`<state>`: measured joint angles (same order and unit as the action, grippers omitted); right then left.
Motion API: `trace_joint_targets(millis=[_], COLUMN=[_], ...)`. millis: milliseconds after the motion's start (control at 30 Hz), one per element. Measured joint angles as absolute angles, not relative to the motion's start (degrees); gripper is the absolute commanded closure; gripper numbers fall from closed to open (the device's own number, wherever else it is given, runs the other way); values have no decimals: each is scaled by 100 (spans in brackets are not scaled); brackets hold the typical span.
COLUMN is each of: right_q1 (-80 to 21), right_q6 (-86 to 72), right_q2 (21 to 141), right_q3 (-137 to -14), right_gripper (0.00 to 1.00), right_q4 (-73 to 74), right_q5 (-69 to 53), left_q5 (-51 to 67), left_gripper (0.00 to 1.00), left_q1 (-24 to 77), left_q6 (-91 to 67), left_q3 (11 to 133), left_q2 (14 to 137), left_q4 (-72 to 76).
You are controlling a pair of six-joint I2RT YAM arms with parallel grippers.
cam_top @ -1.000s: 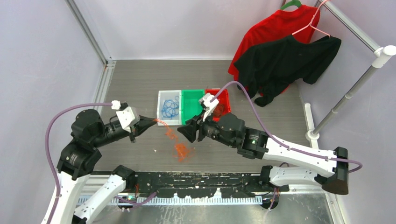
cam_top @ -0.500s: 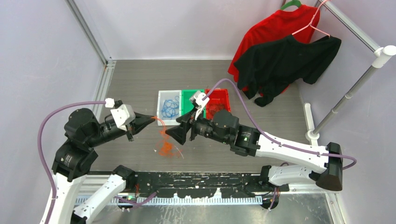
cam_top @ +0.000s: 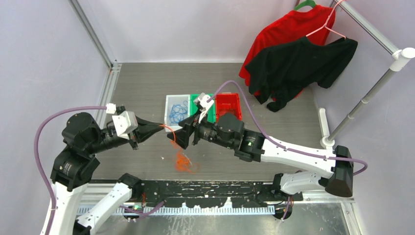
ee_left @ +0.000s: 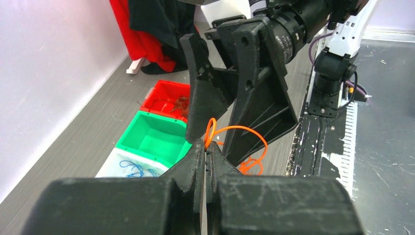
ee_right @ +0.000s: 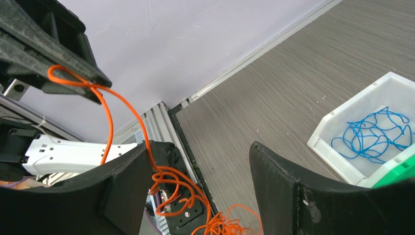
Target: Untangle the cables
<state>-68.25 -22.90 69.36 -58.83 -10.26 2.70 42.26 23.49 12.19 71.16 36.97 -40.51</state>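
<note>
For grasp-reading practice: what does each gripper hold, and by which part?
The left gripper pinches the orange cable by a small loop at its upper end. The right gripper holds nothing, jaws open.

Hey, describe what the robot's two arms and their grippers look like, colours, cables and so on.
The left arm and right arm have white links joined by chunky black joint housings. A purple hose loops along each. The left gripper and right gripper are matte black with wedge-shaped, tapering fingers. A small white camera block sits at each wrist.
</note>
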Motion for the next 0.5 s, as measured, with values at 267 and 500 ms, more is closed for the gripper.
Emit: trace_joint_targets(millis=[267, 500], right_q1=[-6825, -6823], right_q6=[-2346, -2427], right_q2=[7559, 7900], right_q3=[-6324, -6156], right_gripper=[29, 45], right_q4=[-1310, -1634], right_q5=[318, 454], left_q5=[4466, 4668], left_gripper=[100, 100], left_q1=[2349, 2349], left_q6=[1013, 620], left_q3=[7293, 7813], left_q2=[3887, 4136], left_q4=[-4060, -4047])
